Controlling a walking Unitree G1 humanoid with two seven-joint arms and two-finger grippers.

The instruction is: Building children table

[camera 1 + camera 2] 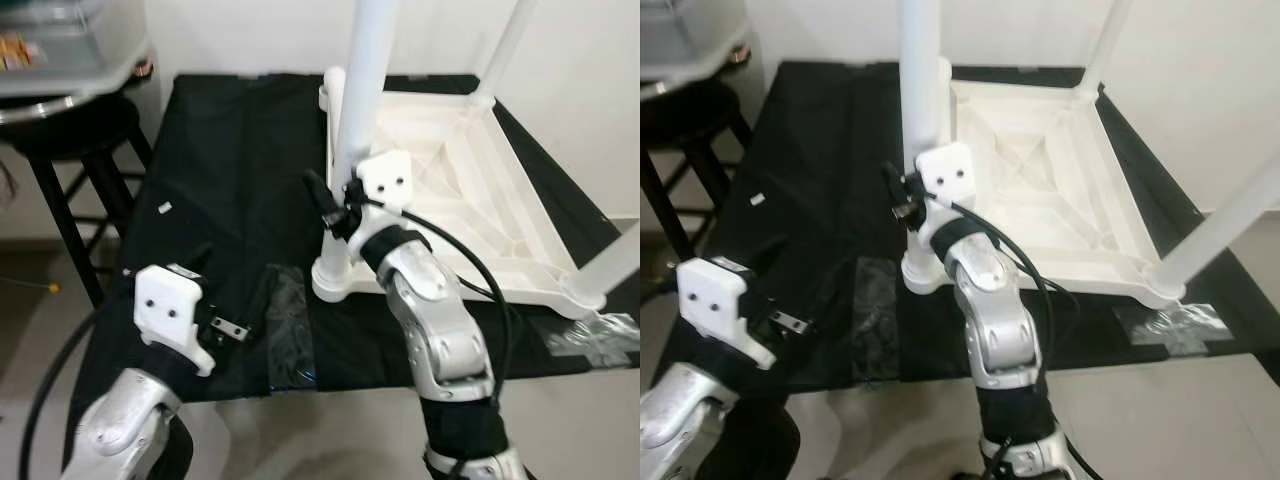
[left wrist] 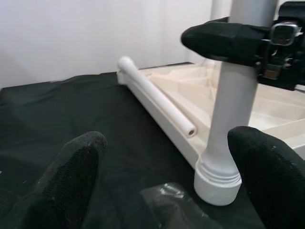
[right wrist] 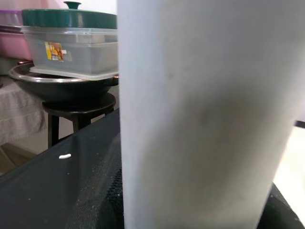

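Tabletop point(image 1: 470, 190), white and turned upside down, lies on a black surface point(image 1: 240, 170). Its ribbed underside faces up. White legs stand up from its corners. One leg point(image 1: 362, 100) rises at the near left corner, right in front of the robot. Its foot sits in a round socket point(image 1: 335, 280) at that corner. Another leg point(image 1: 505, 50) stands at the far right corner, and a third leg point(image 1: 615, 265) leans out at the near right corner. A loose white leg point(image 2: 157, 98) lies flat along the left rim of the tabletop.

The right gripper point(image 1: 335, 210) is up against the near left leg, and its black fingers point(image 2: 224, 40) are closed around the white pole. In the right wrist view the pole is so close that it looks like a wide pale wall.

The left gripper point(image 1: 225, 325) hovers low over the surface, just left of the socket. Its two black fingertips point(image 2: 71, 176) are spread wide apart with nothing between them.

Clear plastic wrap point(image 1: 290, 340) lies on the surface near the front edge, between the two arms. More crumpled clear plastic point(image 1: 595, 335) lies by the near right corner.

A black stool point(image 1: 70, 140) stands to the left of the surface. It carries a dark bowl point(image 3: 62, 86) with clear plastic boxes point(image 3: 71, 52) stacked in it and a green lid point(image 3: 69, 18) on top.
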